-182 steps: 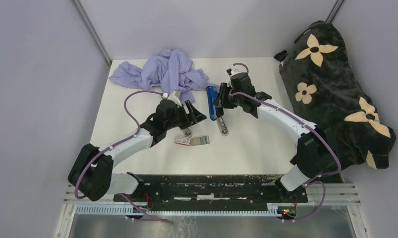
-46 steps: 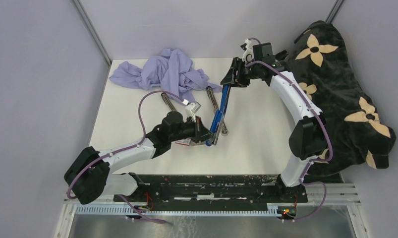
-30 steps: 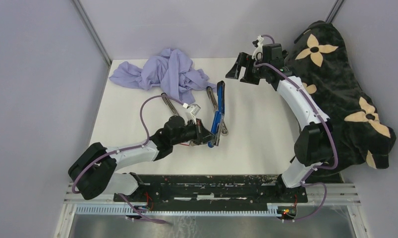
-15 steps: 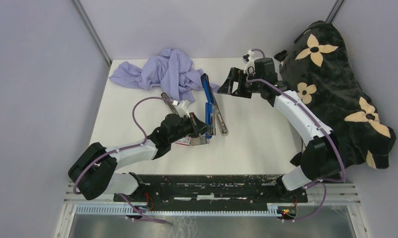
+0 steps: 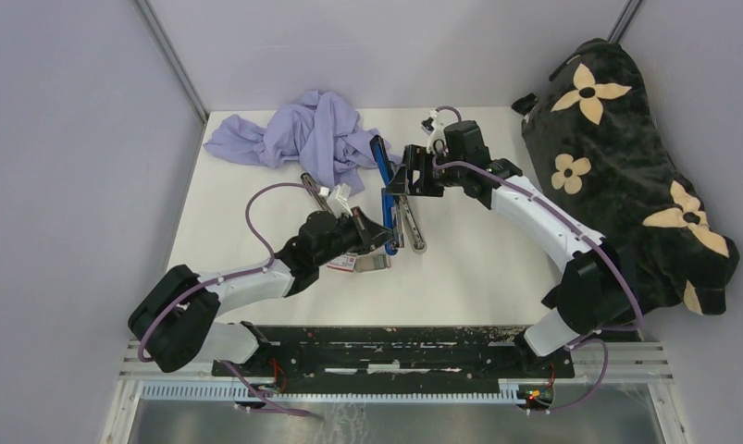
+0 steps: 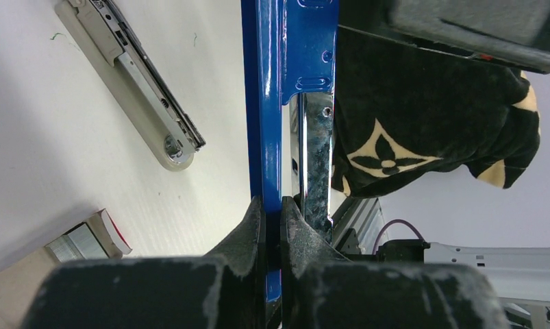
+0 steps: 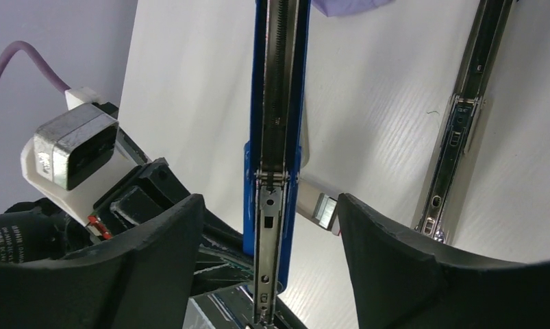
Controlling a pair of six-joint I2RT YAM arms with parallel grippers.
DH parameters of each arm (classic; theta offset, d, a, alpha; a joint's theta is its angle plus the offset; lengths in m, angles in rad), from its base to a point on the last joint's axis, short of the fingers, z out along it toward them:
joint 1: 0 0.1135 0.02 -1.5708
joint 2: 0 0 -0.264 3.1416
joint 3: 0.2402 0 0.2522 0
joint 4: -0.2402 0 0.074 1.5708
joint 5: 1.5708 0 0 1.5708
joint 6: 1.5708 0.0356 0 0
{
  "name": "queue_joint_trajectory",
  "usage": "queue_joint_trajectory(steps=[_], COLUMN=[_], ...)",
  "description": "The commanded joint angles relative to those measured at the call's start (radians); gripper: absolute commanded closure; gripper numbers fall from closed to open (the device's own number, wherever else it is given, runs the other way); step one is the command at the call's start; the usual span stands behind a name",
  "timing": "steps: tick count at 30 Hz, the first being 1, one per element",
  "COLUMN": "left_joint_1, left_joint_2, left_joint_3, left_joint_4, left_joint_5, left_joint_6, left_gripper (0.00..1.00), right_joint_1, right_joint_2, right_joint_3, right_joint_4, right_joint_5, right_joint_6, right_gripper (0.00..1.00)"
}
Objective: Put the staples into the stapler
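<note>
Blue stapler [image 5: 378, 154] is pinched by the left tool [image 6: 272, 212] and straddled by the right tool [image 7: 268, 205], spread wide; staples [image 5: 372, 263] lie beside, cloth [image 5: 303, 134] at the counter's [image 5: 497, 268] far edge.

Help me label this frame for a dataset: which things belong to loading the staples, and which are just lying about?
Part of the job: blue stapler, clamped by the left gripper, right gripper open near it; staples.
Lying about: grey stapler; purple cloth; black flowered bag.
</note>
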Motion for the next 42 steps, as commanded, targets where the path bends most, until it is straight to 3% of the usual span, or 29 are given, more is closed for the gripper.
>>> queue_joint_trajectory(steps=[1, 15, 25, 30, 34, 42], left_joint_1=[0.004, 0.011, 0.011, 0.011, 0.016, 0.032], left_joint_2=[-0.003, 0.018, 0.024, 0.031, 0.024, -0.059], left_joint_3=[0.047, 0.052, 0.051, 0.043, 0.035, 0.014], left_joint_4=[0.157, 0.167, 0.203, 0.201, 0.146, -0.022], left_joint_5=[-0.008, 0.004, 0.024, 0.026, 0.007, -0.065], left_joint_6=[-0.026, -0.051, -0.074, -0.082, -0.073, -0.017], left_gripper=[0.97, 0.97, 0.97, 0.96, 0.85, 0.57], right_joint_1=[0.01, 0.039, 0.054, 0.055, 0.054, 0.05], right_joint_2=[0.019, 0.057, 0.083, 0.076, 0.068, 0.065], right_joint_3=[0.009, 0.024, 0.024, 0.038, 0.077, 0.178], right_joint_4=[0.042, 0.023, 0.036, 0.022, -0.032, -0.195], right_joint_5=[0.019, 0.027, 0.024, 0.034, 0.07, 0.21], right_joint_6=[-0.007, -0.027, -0.027, -0.046, -0.101, -0.239], right_gripper=[0.26, 0.55, 0.63, 0.82, 0.98, 0.99])
